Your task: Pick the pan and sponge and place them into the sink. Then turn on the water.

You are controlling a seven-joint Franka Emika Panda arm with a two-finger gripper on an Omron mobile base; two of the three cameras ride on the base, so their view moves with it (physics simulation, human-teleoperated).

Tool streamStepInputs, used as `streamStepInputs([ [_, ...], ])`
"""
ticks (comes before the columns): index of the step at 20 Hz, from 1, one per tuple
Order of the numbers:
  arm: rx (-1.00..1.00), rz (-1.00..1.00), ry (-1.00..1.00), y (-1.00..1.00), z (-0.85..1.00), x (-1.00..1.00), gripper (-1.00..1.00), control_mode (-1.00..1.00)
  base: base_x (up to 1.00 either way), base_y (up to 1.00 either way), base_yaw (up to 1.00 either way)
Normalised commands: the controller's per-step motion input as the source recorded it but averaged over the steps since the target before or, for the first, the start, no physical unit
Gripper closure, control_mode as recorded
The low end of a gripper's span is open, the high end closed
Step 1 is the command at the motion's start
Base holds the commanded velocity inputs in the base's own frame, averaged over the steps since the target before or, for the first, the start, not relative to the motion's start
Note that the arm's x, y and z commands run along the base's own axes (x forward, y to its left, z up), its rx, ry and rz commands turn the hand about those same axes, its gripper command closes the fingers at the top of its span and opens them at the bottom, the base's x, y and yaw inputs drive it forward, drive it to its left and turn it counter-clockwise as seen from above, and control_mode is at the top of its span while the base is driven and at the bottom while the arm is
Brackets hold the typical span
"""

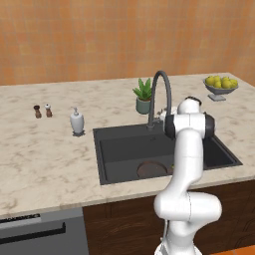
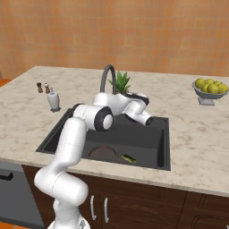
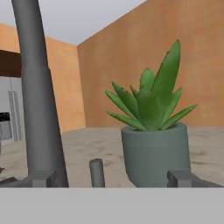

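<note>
The dark brown pan (image 2: 103, 153) lies on the floor of the black sink (image 2: 163, 147), near its front, also seen in the left base view as pan (image 1: 151, 170) in sink (image 1: 119, 149). The small green sponge (image 2: 129, 158) lies just right of the pan in the basin. My gripper (image 3: 113, 179) is open at the back of the sink, by the base of the arched tap (image 2: 107, 74). A short grey tap lever (image 3: 97, 172) stands between the wide-apart fingertips (image 3: 42, 178), apart from both. The tap's stem (image 3: 37, 87) rises at the left. The water is out of view.
A potted green plant (image 3: 153, 144) stands right behind the lever, close ahead of the hand. On the counter are a white soap dispenser (image 1: 76, 121), two small shakers (image 1: 43, 110) at the left, and a grey fruit bowl (image 1: 220, 85) at the far right.
</note>
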Motion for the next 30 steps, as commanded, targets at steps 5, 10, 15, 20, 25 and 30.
streamStepInputs([
  [5, 0.00, 0.01, 0.00, -0.09, -0.26, 0.37, -1.00, -1.00, 0.00, 0.00, 0.00],
  [10, 0.00, 0.01, 0.00, 0.00, -0.09, 0.39, 1.00, -1.00, 0.00, 0.00, 0.00],
  [15, 0.02, 0.00, 0.00, -0.12, 0.00, 0.19, 1.00, -1.00, 0.00, 0.00, 0.00],
  [20, 0.07, 0.00, 0.05, -0.40, 0.00, 0.13, 1.00, -1.00, 0.00, 0.00, 0.00],
  [25, 0.08, -0.14, 0.22, -0.71, -0.05, 0.27, 1.00, -1.00, 0.00, 0.00, 0.00],
  [30, 0.10, -0.23, 0.30, -0.97, -0.25, 0.29, 1.00, -1.00, 0.00, 0.00, 0.00],
])
